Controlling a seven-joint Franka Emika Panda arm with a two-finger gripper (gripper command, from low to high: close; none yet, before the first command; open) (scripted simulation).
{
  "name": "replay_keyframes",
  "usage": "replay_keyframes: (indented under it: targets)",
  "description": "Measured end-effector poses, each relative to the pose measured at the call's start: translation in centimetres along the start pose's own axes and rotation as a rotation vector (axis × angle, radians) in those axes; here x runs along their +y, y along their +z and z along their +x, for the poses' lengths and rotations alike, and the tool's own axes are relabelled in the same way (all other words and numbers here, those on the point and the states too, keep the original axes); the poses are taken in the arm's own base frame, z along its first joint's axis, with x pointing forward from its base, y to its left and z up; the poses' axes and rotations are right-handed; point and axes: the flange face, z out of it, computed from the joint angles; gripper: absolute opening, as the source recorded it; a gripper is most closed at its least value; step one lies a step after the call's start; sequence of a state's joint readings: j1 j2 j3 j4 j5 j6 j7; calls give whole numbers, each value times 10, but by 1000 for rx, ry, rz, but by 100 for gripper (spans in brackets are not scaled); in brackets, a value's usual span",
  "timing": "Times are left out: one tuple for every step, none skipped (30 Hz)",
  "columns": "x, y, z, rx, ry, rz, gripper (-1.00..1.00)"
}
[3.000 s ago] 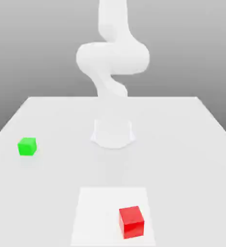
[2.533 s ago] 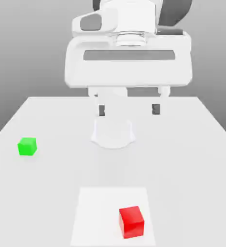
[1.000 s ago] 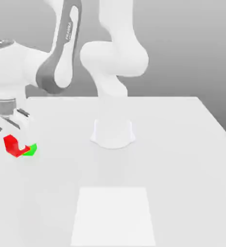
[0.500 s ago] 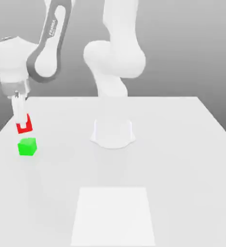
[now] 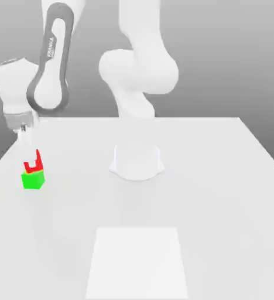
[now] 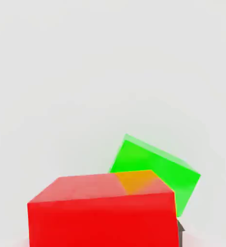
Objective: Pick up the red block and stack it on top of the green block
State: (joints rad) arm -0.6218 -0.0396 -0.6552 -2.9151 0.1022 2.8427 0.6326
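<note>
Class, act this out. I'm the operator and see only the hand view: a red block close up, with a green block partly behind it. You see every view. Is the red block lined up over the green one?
Observer: In the exterior view the red block sits straight above the green block, with no gap showing between them.
Operator: Is it held?
Observer: Yes. The gripper reaches down from above, shut on the red block, and one finger crosses its front face.
Operator: Where on the table is this?
Observer: Near the table's edge at the exterior view's left, well away from the arm's base.
</note>
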Motion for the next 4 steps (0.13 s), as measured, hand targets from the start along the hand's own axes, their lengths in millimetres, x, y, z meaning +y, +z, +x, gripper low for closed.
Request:
replay_keyframes:
  targets:
    - [0, 2, 0, 2, 0, -1, -100]
    - [1, 3, 1, 4, 1, -3, -100]
    - [1, 5, 1, 6, 2, -4, -100]
    - [2, 6, 2, 9, 2, -6, -100]
